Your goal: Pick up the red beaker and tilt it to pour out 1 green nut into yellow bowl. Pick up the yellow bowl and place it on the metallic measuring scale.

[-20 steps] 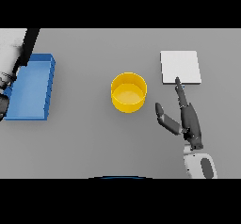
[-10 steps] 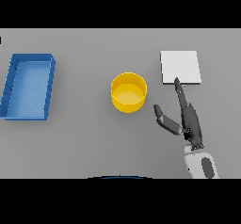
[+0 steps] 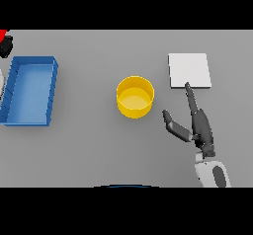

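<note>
one hand [image 3: 201, 130] is plainly in our sight, the right one, coming up from the lower right of the grey worktop [image 3: 94, 150]. we see its white forearm at the bottom edge and the dark hand above it, on edge, palm facing left and relaxed. its fingers [image 3: 190, 95] reach straight ahead, and the foremost tip lies at the near edge of the scale [image 3: 189, 69]; we cannot tell whether it touches the plate or hovers over it. the thumb [image 3: 174, 127] is spread wide to the left, pointing toward the bowl [image 3: 135, 97] but apart from it. the hand holds nothing.

counting what lies on the worktop, we find one yellow bowl, one pale square scale and one blue tray [image 3: 30, 91]. the bowl stands upright near the middle, round and open. we can make out no nut inside it, only its yellow floor. the scale sits to the right of the bowl and a little farther back, well apart from it. the tray is at the far left, rectangular, with low walls and a paler blue floor.

at the upper left edge we glimpse a scrap of red [image 3: 2, 33] with something dark [image 3: 5, 46] just beneath it, both cut off by the frame. we cannot tell what either is, so the beaker's place stays uncertain to us.

we read no writing, brand or label on anything.
</note>
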`<state>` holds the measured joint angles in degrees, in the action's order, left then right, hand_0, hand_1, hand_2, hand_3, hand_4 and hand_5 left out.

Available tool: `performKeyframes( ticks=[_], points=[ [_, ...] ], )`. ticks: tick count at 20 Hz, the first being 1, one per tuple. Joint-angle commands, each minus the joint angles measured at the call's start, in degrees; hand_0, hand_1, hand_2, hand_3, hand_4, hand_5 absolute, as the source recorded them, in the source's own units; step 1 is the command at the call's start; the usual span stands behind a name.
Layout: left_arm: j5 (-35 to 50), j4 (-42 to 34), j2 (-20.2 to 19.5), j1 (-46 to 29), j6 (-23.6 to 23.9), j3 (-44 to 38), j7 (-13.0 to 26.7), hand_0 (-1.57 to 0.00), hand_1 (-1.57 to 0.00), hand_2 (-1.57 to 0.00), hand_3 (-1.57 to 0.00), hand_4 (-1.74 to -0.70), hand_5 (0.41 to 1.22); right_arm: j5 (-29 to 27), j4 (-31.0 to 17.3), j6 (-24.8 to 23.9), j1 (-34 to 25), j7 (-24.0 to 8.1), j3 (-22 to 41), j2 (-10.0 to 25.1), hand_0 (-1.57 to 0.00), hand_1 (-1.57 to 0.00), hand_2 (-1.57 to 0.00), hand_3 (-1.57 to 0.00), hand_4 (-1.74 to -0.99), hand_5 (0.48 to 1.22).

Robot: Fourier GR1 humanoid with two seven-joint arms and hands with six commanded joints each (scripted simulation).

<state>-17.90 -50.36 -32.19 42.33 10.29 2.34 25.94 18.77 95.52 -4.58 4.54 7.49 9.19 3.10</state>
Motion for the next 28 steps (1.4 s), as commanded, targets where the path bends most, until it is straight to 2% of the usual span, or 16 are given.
performKeyframes(
  ticks=[1,2,4,5,8,10,12,13,15,16,18,20,22,25,27,28],
  points=[
    [0.2,-1.5,0.3,-1.6,0.7,0.0,0.7,-1.57,-1.57,-1.57,-1.45,-1.74,1.221,-0.1,-0.5,0.2,0.1,0.5,0.4,-0.4,0.0,0.0,0.0,0.0,-1.02,0.646],
    [0.6,-3.1,0.8,-3.2,1.5,-0.1,2.0,-1.57,-1.57,-1.57,-1.45,-1.74,1.221,-0.5,-0.3,0.4,-0.4,0.2,0.1,-0.3,0.0,0.0,0.0,0.0,-1.015,0.646],
    [1.6,-7.1,1.7,-6.8,2.7,-0.2,2.1,-1.57,-1.57,-1.57,-1.5,-1.74,1.221,-0.5,-0.6,0.4,0.4,1.9,0.5,-0.8,0.0,0.0,0.0,0.0,-1.005,0.647],
    [1.9,-8.4,2.5,-8.1,3.4,-0.1,2.3,-1.57,-1.57,-1.57,-1.51,-1.74,1.221,-0.4,-1.2,0.2,-0.1,1.4,0.5,-1.1,0.0,0.0,0.0,0.0,-1.004,0.648],
    [2.8,-11.6,3.9,-11.4,4.3,-0.1,4.3,-1.57,-1.57,-1.57,-1.54,-1.74,1.151,-1.1,0.4,0.6,1.4,3.2,0.2,-0.4,0.0,0.0,0.0,0.0,-1.012,0.65],
    [3.2,-13.7,4.0,-13.0,4.3,-0.2,5.4,-1.57,-1.57,-1.57,-1.55,-1.74,1.088,-0.9,0.1,0.1,0.1,1.5,-0.1,-0.6,0.0,0.0,0.0,0.0,-1.012,0.648],
    [1.5,-15.2,3.2,-14.6,4.2,0.9,5.7,-1.57,-1.57,-1.57,-1.56,-1.71,0.991,-0.6,-0.5,-0.2,0.7,1.8,0.0,-0.7,0.0,0.0,0.0,0.0,-1.017,0.638],
    [1.1,-15.9,3.1,-15.4,3.9,1.4,5.7,-1.57,-1.57,-1.57,-1.56,-1.65,0.941,-0.6,-0.4,0.0,1.0,2.3,0.0,-0.6,0.0,0.0,0.0,0.0,-1.021,0.636],
    [0.6,-17.8,2.6,-16.8,3.2,2.0,6.8,-1.57,-1.57,-1.56,-1.54,-1.4,0.848,-0.3,0.5,-0.1,1.2,2.3,0.1,-0.3,0.0,0.0,0.0,0.0,-1.017,0.635],
    [0.9,-18.7,2.3,-17.6,2.6,2.0,7.1,-1.57,-1.54,-1.5,-1.47,-1.28,0.81,-0.3,0.7,0.0,1.4,2.0,0.4,-0.6,0.0,0.0,0.0,0.0,-1.012,0.634],
    [1.8,-20.0,1.6,-18.2,1.1,1.9,6.4,-1.39,-1.22,-1.21,-1.14,-1.07,0.749,-1.0,0.9,0.0,1.1,2.1,0.1,-0.8,0.0,0.0,0.0,0.0,-1.007,0.635],
    [2.1,-19.7,1.8,-18.4,0.3,2.2,7.3,-0.97,-0.8,-0.82,-0.77,-0.96,0.696,-1.4,0.8,0.4,1.2,2.0,-0.1,-0.4,0.0,0.0,0.0,0.0,-1.004,0.635],
    [1.6,-18.3,1.3,-17.8,-1.5,3.2,6.8,-0.62,-0.51,-0.52,-0.49,-0.89,0.666,-1.1,0.3,0.2,1.2,2.3,0.1,-0.8,0.0,0.0,0.0,0.0,-1.008,0.635],
    [0.5,-16.9,1.0,-17.4,-2.9,4.6,5.8,-0.32,-0.26,-0.27,-0.25,-0.82,0.657,-0.9,0.3,0.2,1.0,2.7,0.2,-0.6,0.0,0.0,0.0,0.0,-1.009,0.639],
    [0.7,-16.6,1.2,-17.7,-3.1,4.7,4.3,-0.2,-0.17,-0.17,-0.16,-0.8,0.652,-0.9,-0.2,0.3,1.4,3.0,0.0,-0.3,0.0,0.0,0.0,0.0,-1.015,0.642],
    [0.8,-16.5,1.2,-18.0,-2.8,4.6,3.2,-0.16,-0.13,-0.14,-0.13,-0.8,0.649,-0.6,-0.4,0.3,0.7,2.0,0.2,-0.3,0.0,0.0,0.0,0.0,-1.019,0.643]
  ],
)
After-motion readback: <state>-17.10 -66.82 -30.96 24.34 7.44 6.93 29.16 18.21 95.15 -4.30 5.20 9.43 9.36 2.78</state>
